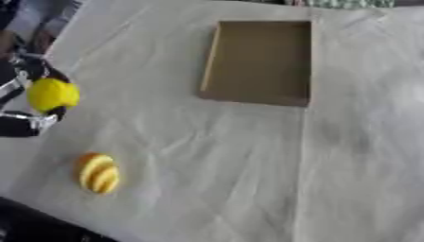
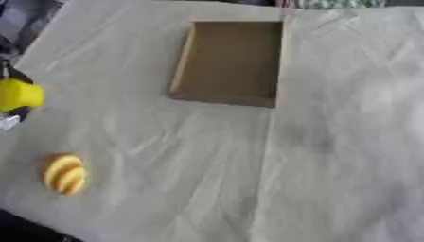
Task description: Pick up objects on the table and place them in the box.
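My left hand [image 1: 29, 120] comes in at the left edge, its fingers curled round a round yellow object [image 1: 52, 94] held above the cloth. An orange and yellow striped oval object [image 1: 98, 173] lies on the table near the lower left, below that hand. The open brown cardboard box [image 1: 217, 52] sits at the upper middle, well to the right of the hand, with nothing visible inside it. My right hand shows in neither view.
A wrinkled white cloth [image 1: 248, 170] covers the table. The table's near edge runs across the lower left corner, with dark floor [image 1: 33, 227] beyond it. Patterned fabric [image 1: 348, 3] shows at the far edge.
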You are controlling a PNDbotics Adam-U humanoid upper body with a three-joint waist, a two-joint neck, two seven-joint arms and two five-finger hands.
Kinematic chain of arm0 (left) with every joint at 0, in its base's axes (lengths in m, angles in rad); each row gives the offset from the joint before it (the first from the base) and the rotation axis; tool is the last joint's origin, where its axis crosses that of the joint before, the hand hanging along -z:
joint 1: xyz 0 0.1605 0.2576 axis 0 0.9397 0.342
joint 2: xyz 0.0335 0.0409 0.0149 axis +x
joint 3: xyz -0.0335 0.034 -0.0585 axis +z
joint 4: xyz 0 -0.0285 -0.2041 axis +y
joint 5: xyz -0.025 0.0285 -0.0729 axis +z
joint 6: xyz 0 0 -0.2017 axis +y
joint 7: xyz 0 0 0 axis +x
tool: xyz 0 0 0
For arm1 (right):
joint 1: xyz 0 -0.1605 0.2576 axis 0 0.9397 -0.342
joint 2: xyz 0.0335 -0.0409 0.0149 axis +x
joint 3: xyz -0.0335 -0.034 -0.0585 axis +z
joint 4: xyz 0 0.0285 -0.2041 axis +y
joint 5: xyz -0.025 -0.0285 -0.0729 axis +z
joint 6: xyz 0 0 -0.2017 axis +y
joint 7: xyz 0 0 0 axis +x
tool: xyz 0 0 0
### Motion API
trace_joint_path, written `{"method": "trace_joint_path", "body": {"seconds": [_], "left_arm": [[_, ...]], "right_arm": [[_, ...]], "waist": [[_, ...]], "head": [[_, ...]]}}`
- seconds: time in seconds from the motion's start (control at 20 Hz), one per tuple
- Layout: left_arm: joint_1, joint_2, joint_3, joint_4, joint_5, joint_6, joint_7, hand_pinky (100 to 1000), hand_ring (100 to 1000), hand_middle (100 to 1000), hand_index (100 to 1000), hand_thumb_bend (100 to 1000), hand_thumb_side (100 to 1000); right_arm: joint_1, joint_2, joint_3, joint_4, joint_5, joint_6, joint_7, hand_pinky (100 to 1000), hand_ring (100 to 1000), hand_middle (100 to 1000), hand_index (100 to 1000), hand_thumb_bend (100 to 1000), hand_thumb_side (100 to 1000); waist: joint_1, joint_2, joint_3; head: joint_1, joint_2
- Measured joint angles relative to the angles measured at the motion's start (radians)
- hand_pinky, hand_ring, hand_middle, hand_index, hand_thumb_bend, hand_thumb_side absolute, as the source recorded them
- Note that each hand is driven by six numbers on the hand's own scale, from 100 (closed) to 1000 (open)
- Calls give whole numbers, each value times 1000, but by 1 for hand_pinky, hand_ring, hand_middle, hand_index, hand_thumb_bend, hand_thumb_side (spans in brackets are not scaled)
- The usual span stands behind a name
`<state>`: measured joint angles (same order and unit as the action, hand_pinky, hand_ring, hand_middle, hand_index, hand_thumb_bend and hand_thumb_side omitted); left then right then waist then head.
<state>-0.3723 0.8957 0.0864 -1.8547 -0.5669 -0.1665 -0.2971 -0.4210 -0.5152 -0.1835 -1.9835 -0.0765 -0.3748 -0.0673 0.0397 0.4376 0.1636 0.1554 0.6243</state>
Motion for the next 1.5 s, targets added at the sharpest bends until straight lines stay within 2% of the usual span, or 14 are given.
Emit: {"method": "trace_joint_path", "body": {"seconds": [0.15, 0.25, 0.45, 0.65, 0.9, 1.2, 1.5], "left_arm": [[-133, -5, -53, -6, 37, -19, -39, 716, 501, 547, 740, 156, 100], [-235, -35, -94, 7, 65, -29, -70, 722, 499, 539, 740, 141, 100], [-432, -137, -177, 99, 107, -49, -141, 739, 497, 523, 742, 104, 100], [-559, -240, -222, 237, 147, -62, -170, 754, 491, 509, 742, 100, 100], [-654, -338, -242, 378, 162, -83, -165, 765, 488, 500, 743, 100, 100], [-718, -450, -248, 486, 151, -103, -145, 767, 484, 493, 742, 100, 100], [-727, -550, -248, 569, 17, -95, -114, 780, 518, 525, 763, 122, 100]], "right_arm": [[0, 0, 0, 0, 0, 1, 1, 917, 838, 667, 850, 100, 600], [0, 0, 1, 0, -1, 1, 1, 916, 838, 667, 850, 100, 600], [-11, 3, 6, 0, -4, -2, 3, 916, 837, 667, 850, 100, 602], [-31, 13, 10, 0, -13, -4, 6, 916, 837, 667, 850, 100, 603], [-49, 21, 13, 0, -25, -6, 12, 916, 837, 666, 850, 100, 604], [-63, 36, 18, 0, -32, -6, 16, 916, 837, 666, 850, 100, 605], [-75, 45, 22, 0, -40, -6, 20, 916, 836, 666, 850, 100, 606]], "waist": [[0, -1, -9], [0, -1, -14], [-6, 0, -37], [-8, 13, -61], [-11, 20, -80], [-18, 25, -96], [-23, 28, -105]], "head": [[4, 0], [8, 0], [17, -1], [20, -3], [19, -20], [0, -43], [6, -54]]}}
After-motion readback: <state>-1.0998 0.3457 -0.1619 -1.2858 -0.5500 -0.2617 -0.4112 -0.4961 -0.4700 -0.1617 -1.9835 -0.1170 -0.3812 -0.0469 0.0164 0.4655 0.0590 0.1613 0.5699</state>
